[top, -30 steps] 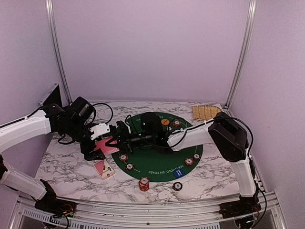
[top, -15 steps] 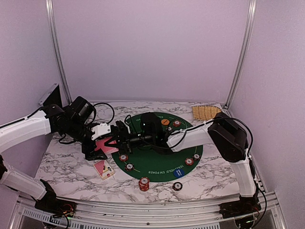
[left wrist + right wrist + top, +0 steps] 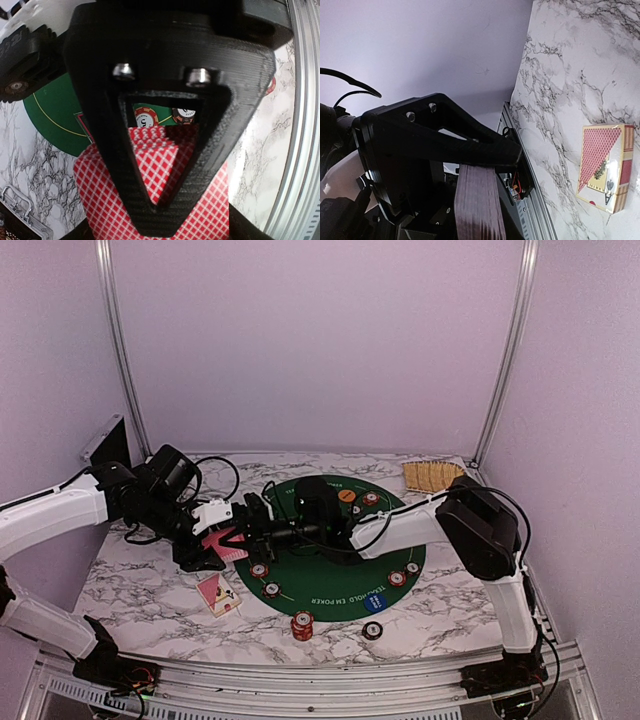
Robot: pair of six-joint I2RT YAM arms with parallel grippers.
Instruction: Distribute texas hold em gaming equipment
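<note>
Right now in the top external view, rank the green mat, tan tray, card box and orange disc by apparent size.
1. green mat.
2. tan tray, only slightly ahead of
3. card box; the tray sits farther away, so that pair is unsure.
4. orange disc.

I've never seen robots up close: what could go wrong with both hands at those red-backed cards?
The left hand and right hand crowd one stack of red-checked playing cards; a poor handover might spill them onto the marble table. The red-and-white edged poker chips nearby could get knocked.
</note>
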